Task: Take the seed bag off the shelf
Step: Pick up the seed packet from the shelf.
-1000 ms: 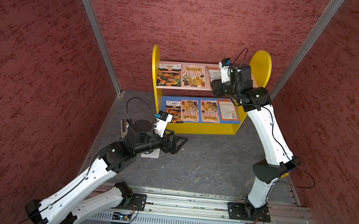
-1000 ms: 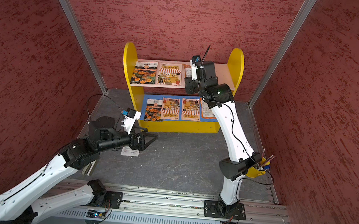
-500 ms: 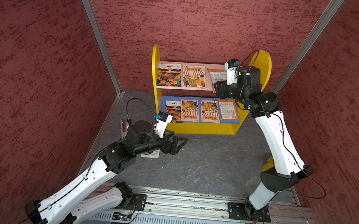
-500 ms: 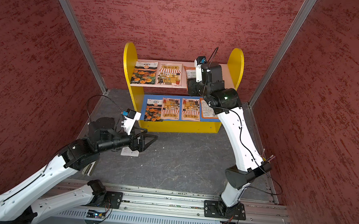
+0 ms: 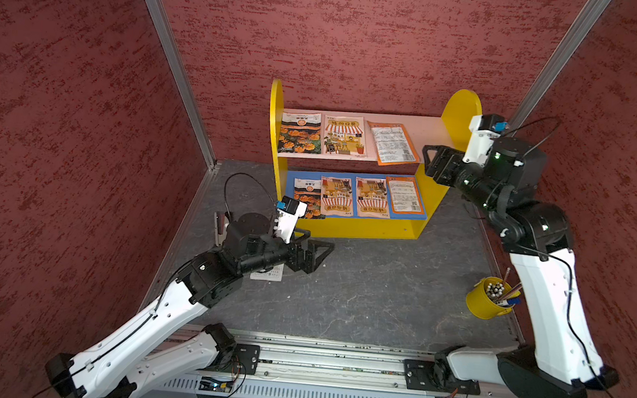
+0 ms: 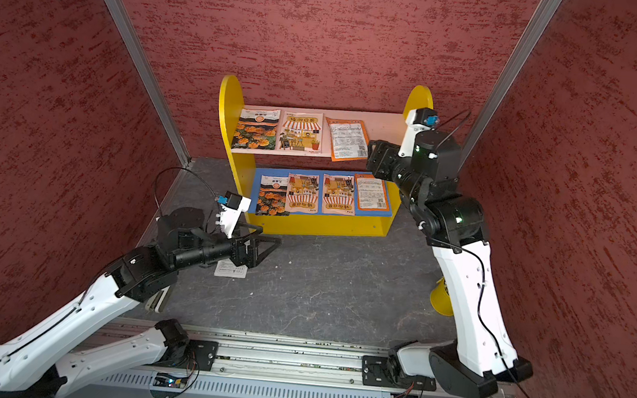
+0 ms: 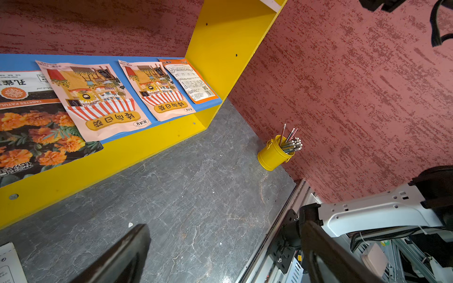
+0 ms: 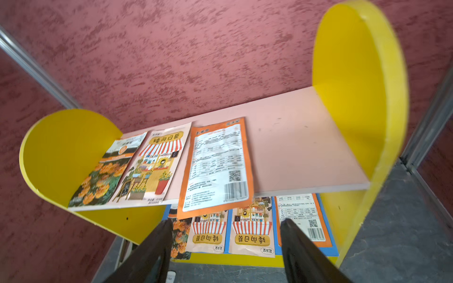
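The shelf (image 5: 432, 202) (image 6: 229, 121) stands against the back wall, yellow sides with a pink upper board (image 8: 294, 147) and a blue lower board (image 7: 19, 61). Several seed bags lie flat on both boards. An orange-edged seed bag (image 5: 392, 143) (image 6: 347, 139) (image 8: 218, 166) on the upper board lies askew and overhangs its front edge. My right gripper (image 5: 428, 162) (image 6: 371, 159) (image 8: 225, 221) is open and empty, just in front of that bag and clear of it. My left gripper (image 5: 323, 257) (image 6: 271, 251) (image 7: 224, 225) hovers wide open over the floor in front of the shelf's left end.
A yellow bucket of pencils (image 5: 491, 298) (image 7: 274, 155) stands on the floor by the right wall, beside the right arm. A white printed packet (image 5: 268, 273) (image 6: 230, 269) lies on the floor under the left wrist. Red walls close in on three sides.
My right gripper has drawn back rightward off the upper board and its jaws have widened. The orange-edged bag is now uncovered and sits slightly nearer the front edge. The left arm has not moved.
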